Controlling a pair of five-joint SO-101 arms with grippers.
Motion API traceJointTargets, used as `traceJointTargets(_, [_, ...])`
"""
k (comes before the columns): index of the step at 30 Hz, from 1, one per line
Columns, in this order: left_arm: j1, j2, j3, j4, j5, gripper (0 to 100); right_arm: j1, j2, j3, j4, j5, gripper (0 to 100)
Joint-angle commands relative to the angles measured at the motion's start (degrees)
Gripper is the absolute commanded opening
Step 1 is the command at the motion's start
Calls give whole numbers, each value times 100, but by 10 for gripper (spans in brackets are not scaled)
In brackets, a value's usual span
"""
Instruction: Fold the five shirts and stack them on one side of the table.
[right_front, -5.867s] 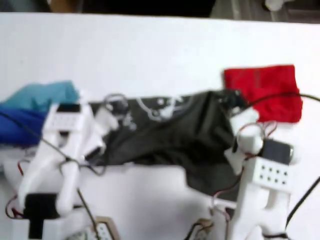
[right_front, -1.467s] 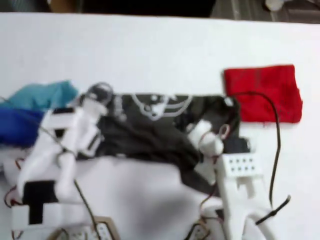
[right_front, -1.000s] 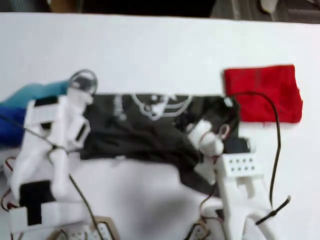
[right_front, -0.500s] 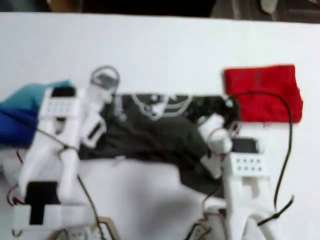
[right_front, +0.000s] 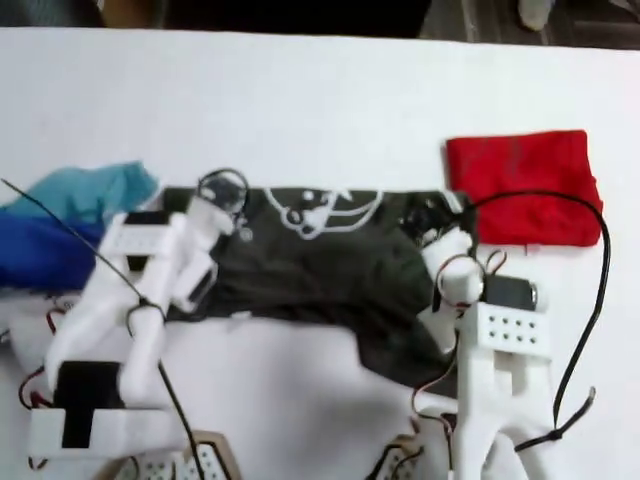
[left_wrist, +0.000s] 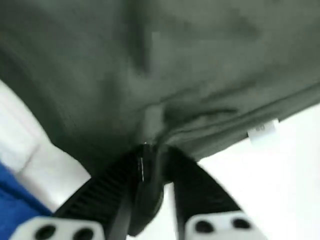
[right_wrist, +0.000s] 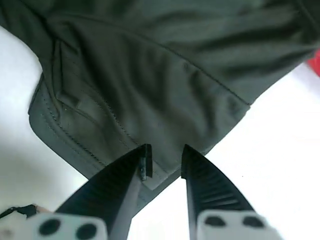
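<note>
Left wrist view: left end effector (left_wrist: 150, 154) pinches an edge of the dark shirt (left_wrist: 175, 65) — whose length runs toward the right end effector (right_wrist: 165, 160), narrowly parted astride its hem.

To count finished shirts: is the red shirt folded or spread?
Folded: the red shirt lies as a compact, straight-edged rectangle on the table.

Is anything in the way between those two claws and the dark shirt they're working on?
Nothing visible. The left gripper is shut on a bunched fold of the dark shirt. The right gripper is open directly over the shirt's corner, with no other thing between them.
</note>
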Motion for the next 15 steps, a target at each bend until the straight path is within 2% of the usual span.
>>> traceJointTargets(1, [-18, -264, 136, -26, -62, 24, 31, -180, -53, -66, -44, 112])
traceJointTargets(8, [-114, -264, -215, 870, -149, 24, 31, -180, -53, -66, -44, 112])
traceJointTargets(15, [-862, -220, -629, 932, -695, 24, 31, -180, -53, -66, -44, 112])
